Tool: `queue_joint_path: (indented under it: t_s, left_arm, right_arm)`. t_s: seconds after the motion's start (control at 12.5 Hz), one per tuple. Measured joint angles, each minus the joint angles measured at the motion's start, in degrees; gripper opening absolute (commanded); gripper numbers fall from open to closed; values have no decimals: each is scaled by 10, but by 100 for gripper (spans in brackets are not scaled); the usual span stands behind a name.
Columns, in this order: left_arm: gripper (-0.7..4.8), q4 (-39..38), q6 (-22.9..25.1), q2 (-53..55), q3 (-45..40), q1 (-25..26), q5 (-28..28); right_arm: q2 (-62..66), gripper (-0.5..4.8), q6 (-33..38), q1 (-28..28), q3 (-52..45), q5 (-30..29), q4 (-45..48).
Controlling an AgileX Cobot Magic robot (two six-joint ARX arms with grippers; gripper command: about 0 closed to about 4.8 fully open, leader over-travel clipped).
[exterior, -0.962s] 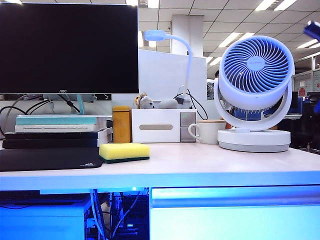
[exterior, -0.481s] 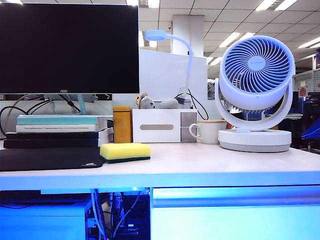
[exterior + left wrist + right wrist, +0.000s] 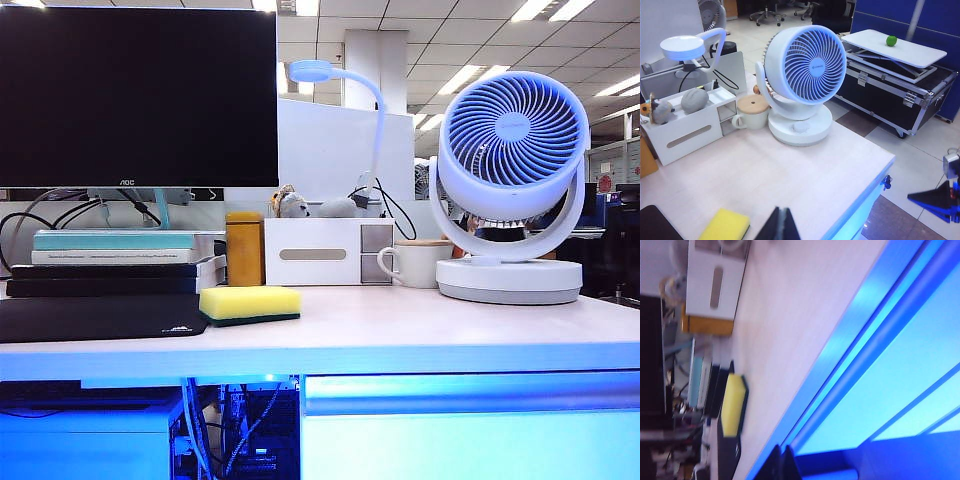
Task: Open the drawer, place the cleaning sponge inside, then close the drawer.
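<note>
Cleaning sponge on desk, drawer closed below

Open office, panelled ceiling with strip lights, tiled floor, blue partition

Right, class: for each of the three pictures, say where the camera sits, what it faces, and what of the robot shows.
Exterior view: low in front of the desk, facing the closed white drawer; no robot shows.
Left wrist view: above the desk, facing the white desk fan; the left gripper, shut.
Right wrist view: rolled sideways by the desk edge; the right gripper, shut.
All share the yellow foam cleaning sponge.
</note>
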Motion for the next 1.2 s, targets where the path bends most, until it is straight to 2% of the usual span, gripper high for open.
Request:
queue_joint_path:
  t_s: [0.32, 0.48, 0.64, 0.72, 0.88, 1.2]
  left_arm:
    - [-6, 0, 0, 0, 0, 0, 1]
    - [-6, 3, 0, 0, 0, 0, 1]
    - [-6, 3, 0, 0, 0, 0, 1]
    - [-6, 3, 0, 0, 0, 0, 1]
    - [-6, 3, 0, 0, 0, 0, 1]
    - [-6, 3, 0, 0, 0, 0, 1]
  right_arm:
    - [4, -1, -21, -67, 0, 6, 23]
    - [46, -1, -72, -167, 0, -64, 23]
    - [79, -1, -109, -223, 0, -107, 24]
    - [103, -1, -146, -269, 0, -124, 26]
    - [203, -1, -191, -336, 15, -201, 75]
    - [368, -1, -190, -334, 67, -243, 175]
